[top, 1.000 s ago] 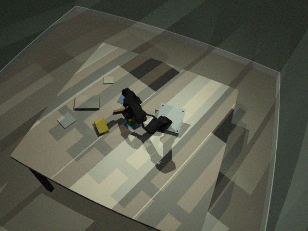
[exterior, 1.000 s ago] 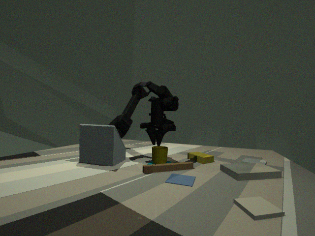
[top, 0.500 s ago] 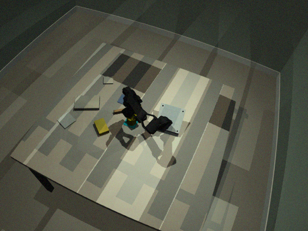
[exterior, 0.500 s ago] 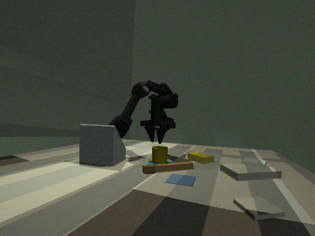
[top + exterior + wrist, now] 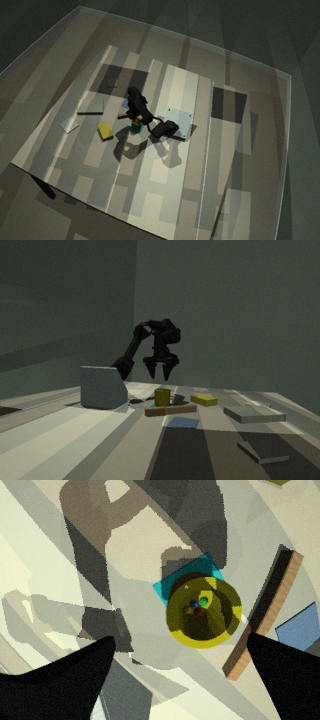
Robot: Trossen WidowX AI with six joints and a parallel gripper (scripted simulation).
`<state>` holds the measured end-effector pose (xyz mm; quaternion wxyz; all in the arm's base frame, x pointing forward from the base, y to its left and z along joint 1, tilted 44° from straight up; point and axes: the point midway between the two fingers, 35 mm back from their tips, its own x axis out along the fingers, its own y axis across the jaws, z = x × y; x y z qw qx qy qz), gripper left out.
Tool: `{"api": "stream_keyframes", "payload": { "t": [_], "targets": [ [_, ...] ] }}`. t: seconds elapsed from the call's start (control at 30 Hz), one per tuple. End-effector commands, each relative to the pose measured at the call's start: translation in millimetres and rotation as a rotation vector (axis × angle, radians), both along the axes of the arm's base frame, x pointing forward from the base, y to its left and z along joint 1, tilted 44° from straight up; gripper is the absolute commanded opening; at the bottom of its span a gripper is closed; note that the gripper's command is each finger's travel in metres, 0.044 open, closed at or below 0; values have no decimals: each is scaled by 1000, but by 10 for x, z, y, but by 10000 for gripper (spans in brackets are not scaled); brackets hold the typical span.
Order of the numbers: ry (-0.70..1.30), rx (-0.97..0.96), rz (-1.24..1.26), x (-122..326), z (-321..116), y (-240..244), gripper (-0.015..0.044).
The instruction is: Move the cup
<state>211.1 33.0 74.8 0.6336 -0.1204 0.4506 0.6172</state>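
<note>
The yellow cup (image 5: 136, 123) (image 5: 162, 397) (image 5: 212, 622) stands upright on the teal pad (image 5: 138, 131) (image 5: 153, 405) (image 5: 206, 564). In the wrist view several small marbles (image 5: 198, 612) lie at the bottom inside it. The blue pad (image 5: 125, 103) (image 5: 183, 422) (image 5: 302, 630) lies flat with nothing seen on it, partly hidden by the arm in the top view. My gripper (image 5: 159, 379) (image 5: 182, 642) is wide open and empty, pointing down. Its fingertips are above the cup's rim, apart from it.
A low wooden bar (image 5: 122, 115) (image 5: 180, 409) (image 5: 266, 615) lies between the two pads. A yellow block (image 5: 105, 131) (image 5: 203, 400) is near the cup. A tall grey block (image 5: 180, 118) (image 5: 100, 387) stands on the cup's other side. A grey slab (image 5: 90, 107) (image 5: 254, 414) lies farther off.
</note>
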Motion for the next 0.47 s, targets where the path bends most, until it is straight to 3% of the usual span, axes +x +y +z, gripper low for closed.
{"api": "stream_keyframes", "payload": {
  "t": [0.0, 0.43],
  "targets": [
    [-2, -3, 2, 28, 87, -88, 440],
    [-3, -1, 0, 69, 246, -225, 440]
  ]
}}
